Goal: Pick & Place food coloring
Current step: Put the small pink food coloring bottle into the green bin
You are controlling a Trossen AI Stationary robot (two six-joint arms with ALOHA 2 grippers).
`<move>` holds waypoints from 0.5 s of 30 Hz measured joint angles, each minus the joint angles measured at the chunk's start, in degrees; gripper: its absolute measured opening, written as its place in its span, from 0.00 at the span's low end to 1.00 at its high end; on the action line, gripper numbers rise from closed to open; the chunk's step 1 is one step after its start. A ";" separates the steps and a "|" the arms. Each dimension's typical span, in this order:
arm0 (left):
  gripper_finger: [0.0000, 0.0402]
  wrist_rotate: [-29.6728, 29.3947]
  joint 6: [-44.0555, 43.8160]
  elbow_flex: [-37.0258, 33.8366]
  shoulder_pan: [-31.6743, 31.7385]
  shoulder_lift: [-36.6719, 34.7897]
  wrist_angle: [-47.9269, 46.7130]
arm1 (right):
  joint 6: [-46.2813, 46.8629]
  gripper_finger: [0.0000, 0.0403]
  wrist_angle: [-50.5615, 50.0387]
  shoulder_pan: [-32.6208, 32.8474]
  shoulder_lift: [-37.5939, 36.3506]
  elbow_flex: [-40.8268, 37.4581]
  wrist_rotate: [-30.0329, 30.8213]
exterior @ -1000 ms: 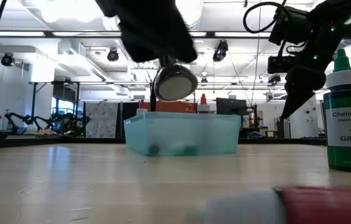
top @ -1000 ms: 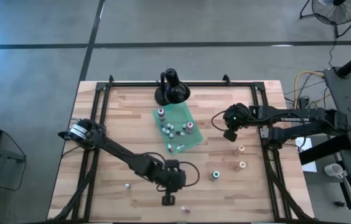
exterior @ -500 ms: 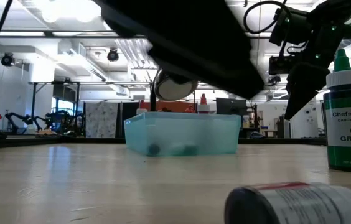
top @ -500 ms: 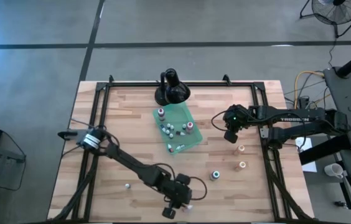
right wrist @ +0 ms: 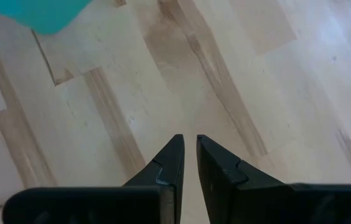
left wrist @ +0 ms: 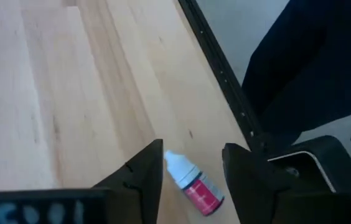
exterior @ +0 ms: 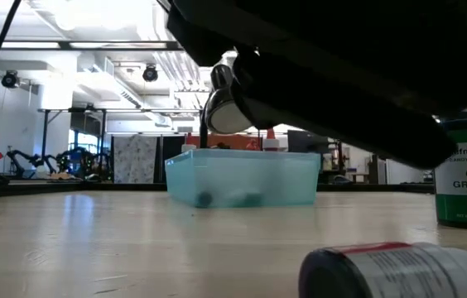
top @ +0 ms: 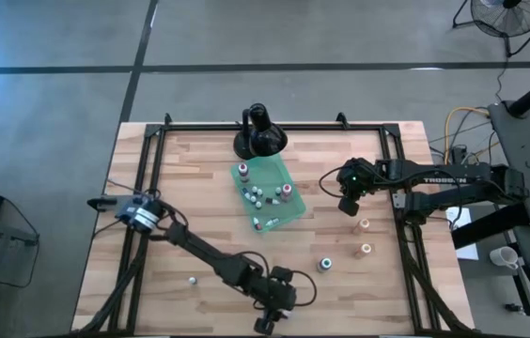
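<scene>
Left wrist view alone: red bottle [left wrist: 194, 186] between parted left claw [left wrist: 191, 171] fingers.

A robotics lab or workshop in a big open hall. The low view looks past the wooden table [exterior: 93, 240] to black ceiling spotlights [exterior: 150, 73], strip lighting, exposed ducts and further equipment on benches [exterior: 43, 161]. From above, the table [top: 190, 169] stands on a grey concrete floor [top: 246, 38], edged by a black metal frame [top: 274, 126], with two robot arms mounted at its sides, loose cables [top: 458, 122], and a floor fan [top: 509, 19] nearby.
</scene>
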 joint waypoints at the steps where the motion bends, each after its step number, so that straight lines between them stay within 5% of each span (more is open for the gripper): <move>1: 0.35 -0.20 -0.45 0.01 -0.17 0.06 0.21 | 0.00 0.09 -0.01 0.00 0.00 0.00 0.00; 15: 0.37 0.76 7.84 -3.71 -1.93 0.21 6.47 | -0.02 0.09 0.02 0.00 0.00 0.00 0.04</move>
